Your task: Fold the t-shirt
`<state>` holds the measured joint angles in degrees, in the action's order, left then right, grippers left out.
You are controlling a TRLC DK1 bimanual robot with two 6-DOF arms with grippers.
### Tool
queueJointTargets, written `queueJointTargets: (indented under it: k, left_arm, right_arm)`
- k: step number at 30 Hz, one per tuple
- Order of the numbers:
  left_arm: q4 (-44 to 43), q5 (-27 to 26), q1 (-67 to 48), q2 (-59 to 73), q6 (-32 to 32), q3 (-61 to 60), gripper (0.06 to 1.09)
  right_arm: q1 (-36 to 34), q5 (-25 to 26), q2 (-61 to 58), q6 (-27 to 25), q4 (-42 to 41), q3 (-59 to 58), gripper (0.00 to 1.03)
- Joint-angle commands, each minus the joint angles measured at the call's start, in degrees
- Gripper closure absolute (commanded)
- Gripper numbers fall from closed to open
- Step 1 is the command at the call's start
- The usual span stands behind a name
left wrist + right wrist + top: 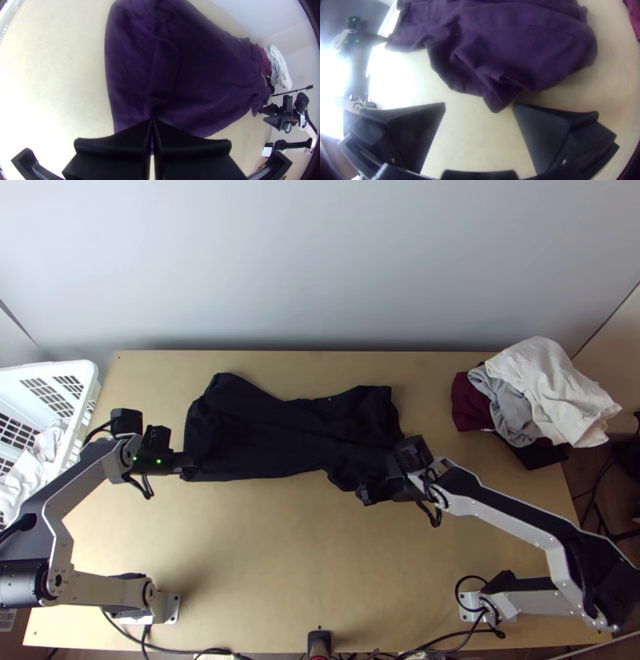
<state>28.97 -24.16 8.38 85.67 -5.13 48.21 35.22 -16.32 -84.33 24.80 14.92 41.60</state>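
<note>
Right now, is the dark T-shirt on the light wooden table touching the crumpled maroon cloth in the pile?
Apart. The top view shows bare table between the T-shirt and the maroon cloth.

No readable text or labels, as far as I can tell.

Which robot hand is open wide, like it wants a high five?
The right gripper. Its fingers stand wide apart; the left gripper has its fingers closed together.
</note>
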Motion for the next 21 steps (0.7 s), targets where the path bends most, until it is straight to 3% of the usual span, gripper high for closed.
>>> queueJointTargets:
  k: [1, 4, 9, 10, 13, 21]
  left_arm:
    - [0.0, 0.0, 0.5, -0.2, -0.1, -0.2, 1.05]
    - [-0.1, 0.0, 0.0, -0.3, 0.3, -0.8, 1.05]
    - [-0.1, -0.1, -0.4, -1.0, 1.5, -0.9, 1.05]
    - [-0.1, -0.1, -0.4, -1.4, 1.6, -1.0, 1.05]
    - [-0.1, -0.3, -0.4, -1.6, 1.6, -1.6, 1.05]
    - [-1.2, -0.4, 0.3, -2.8, 2.3, -3.4, 1.05]
  right_arm:
    - [0.2, 2.2, -4.5, -1.0, -0.8, 0.8, 0.17]
    - [0.2, 3.9, -5.7, -3.0, -0.9, 0.9, 0.40]
    - [-0.1, 4.5, -5.7, -2.9, -1.3, 0.9, 0.42]
    - [0.0, 4.9, -5.6, -3.0, -1.3, 0.8, 0.46]
    - [0.4, 6.2, -4.9, -3.6, -1.4, 0.8, 1.01]
    - [0.7, 7.1, 0.5, -3.4, -0.8, 0.1, 1.00]
